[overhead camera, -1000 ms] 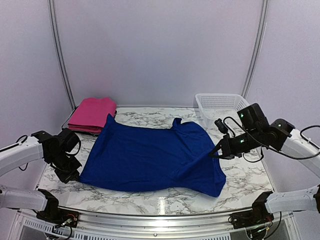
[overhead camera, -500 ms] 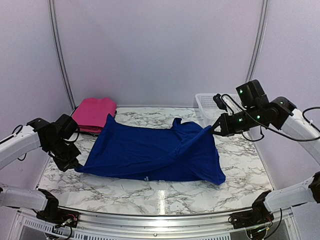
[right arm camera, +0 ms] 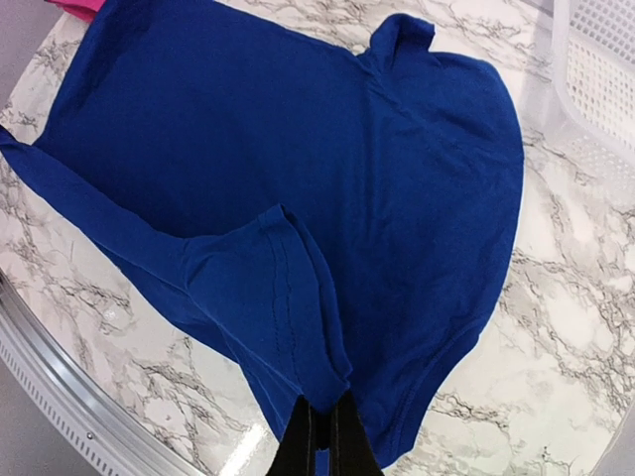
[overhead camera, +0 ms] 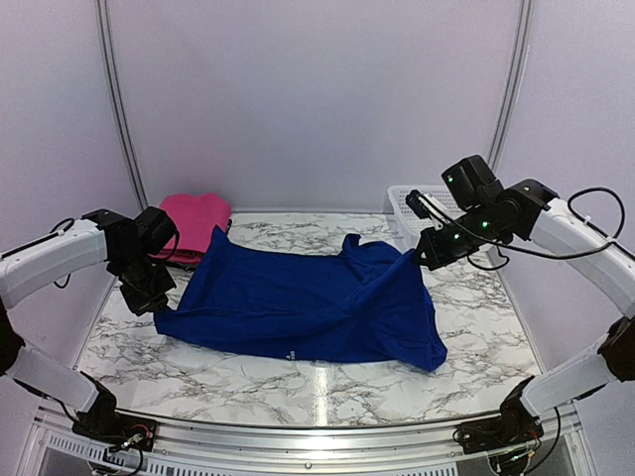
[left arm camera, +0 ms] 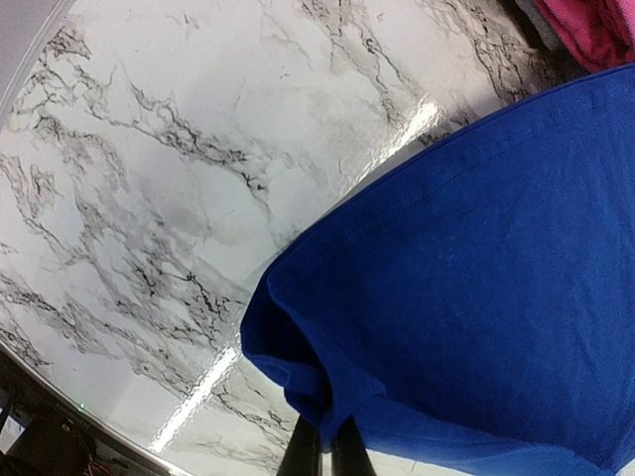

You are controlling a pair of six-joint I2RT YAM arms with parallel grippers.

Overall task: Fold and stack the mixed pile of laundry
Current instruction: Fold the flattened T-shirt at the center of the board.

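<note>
**Blue garment [overhead camera: 308, 307] held up at both ends, pink garment [overhead camera: 193, 220] already folded**

Across the middle of the bench [overhead camera: 327, 392] the blue garment is spread, and it is gripped at two edges. At the left of the top view, the left hand [overhead camera: 151, 300] is closed on the near-left corner, which is raised just off the marble. In its wrist view the fingers [left arm camera: 303, 454] are clamped on a bunched hem. At the right, the right hand [overhead camera: 422, 255] is closed on the sleeve-side edge. That edge is held up near the white basket [overhead camera: 417, 203], with cloth draped down from the pinch.

The pink garment is seen folded flat at the upper left, so that part is judged done. Left to do: the blue garment must be folded over, flattened and set on the pink one. The task is judged roughly half complete.
</note>
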